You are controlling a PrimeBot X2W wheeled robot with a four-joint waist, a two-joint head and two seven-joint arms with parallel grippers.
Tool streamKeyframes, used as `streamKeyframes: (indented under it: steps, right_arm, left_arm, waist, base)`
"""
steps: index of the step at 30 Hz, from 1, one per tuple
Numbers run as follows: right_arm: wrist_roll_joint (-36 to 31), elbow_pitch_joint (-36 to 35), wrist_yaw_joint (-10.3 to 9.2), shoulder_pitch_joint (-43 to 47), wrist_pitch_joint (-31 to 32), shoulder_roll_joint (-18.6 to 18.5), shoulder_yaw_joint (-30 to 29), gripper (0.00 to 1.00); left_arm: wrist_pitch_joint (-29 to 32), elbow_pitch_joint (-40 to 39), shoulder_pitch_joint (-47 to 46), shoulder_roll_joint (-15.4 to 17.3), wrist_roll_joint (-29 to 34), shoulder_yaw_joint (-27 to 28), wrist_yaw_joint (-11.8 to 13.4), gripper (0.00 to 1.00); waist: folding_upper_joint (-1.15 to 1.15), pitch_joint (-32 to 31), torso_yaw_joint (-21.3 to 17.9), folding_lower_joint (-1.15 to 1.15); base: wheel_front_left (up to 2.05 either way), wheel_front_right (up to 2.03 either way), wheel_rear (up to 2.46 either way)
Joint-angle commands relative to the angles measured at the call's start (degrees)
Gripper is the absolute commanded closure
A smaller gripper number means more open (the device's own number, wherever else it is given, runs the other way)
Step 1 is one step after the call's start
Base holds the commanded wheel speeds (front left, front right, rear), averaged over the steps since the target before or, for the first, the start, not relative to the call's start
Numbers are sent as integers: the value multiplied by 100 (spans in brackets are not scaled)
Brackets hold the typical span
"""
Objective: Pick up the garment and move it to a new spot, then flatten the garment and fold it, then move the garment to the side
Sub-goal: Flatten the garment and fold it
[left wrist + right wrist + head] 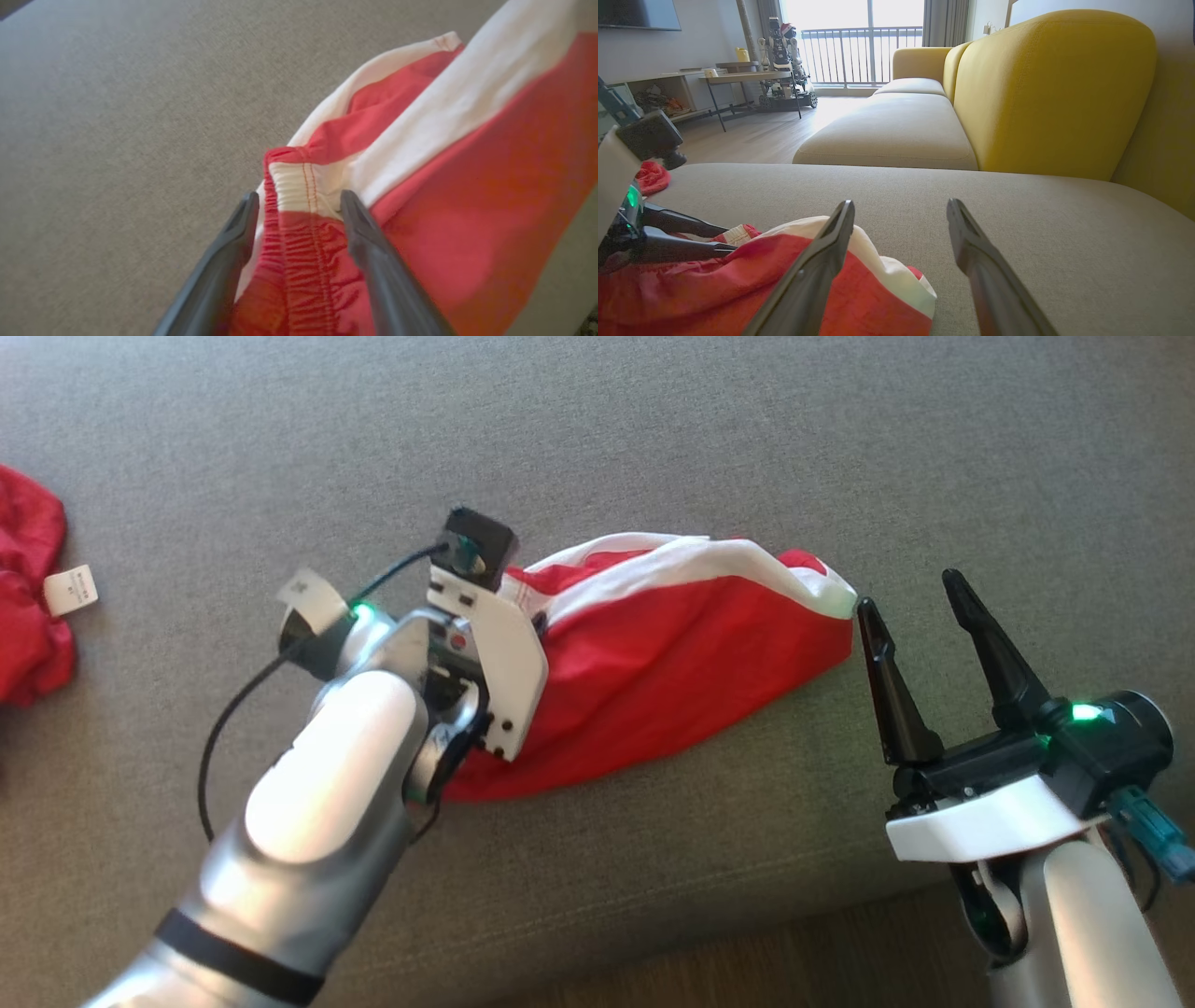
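A red garment (pixel 672 644) with white side stripes and a gathered elastic waistband lies bunched on the grey sofa cushion (pixel 653 448). My left gripper (pixel 299 196) is open, one finger on each side of the waistband; the garment (pixel 467 210) spreads away to the right of it. In the head view the wrist hides those fingers. My right gripper (pixel 910 593) is open and holds nothing, its left fingertip just off the garment's white right corner. The right wrist view shows the garment (pixel 714 289) low at left, with the left gripper (pixel 731 239) on it.
A second crumpled red cloth (pixel 28 588) with a white tag (pixel 72 590) lies at the cushion's left edge. The cushion's front edge and wooden floor (pixel 794 961) run along the lower right. A yellow backrest (pixel 1055 93) rises behind, and another robot (pixel 784 60) stands by the window.
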Motion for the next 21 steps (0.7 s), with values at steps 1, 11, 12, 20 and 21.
streamKeyframes:
  steps: [1,11,12,20,21]
  right_arm:
    - [15,-185,-1,-20,-36,-10,102,0]
    - [47,-158,-1,-39,-36,-10,163,0]
    - [45,-150,-1,-34,-36,-10,162,0]
    - [28,-121,-1,23,-36,-10,153,0]
    - [15,-124,-1,32,-36,-10,141,0]
  left_arm:
    - [69,-286,-94,161,-15,158,38,27]
    - [49,-643,12,219,-35,99,74,100]
    - [15,-662,23,218,-53,103,66,100]
    - [-697,-986,240,174,-402,310,-92,100]
    - [-820,-1107,318,186,-480,355,-131,100]
  waist:
    - [0,4,-5,0]
    - [0,-9,-59,0]
    - [0,-20,-62,0]
    - [0,-167,2,0]
    - [0,-187,38,0]
  base:
    - [0,0,0]
    - [0,0,0]
    - [0,0,0]
    - [0,0,0]
    - [0,0,0]
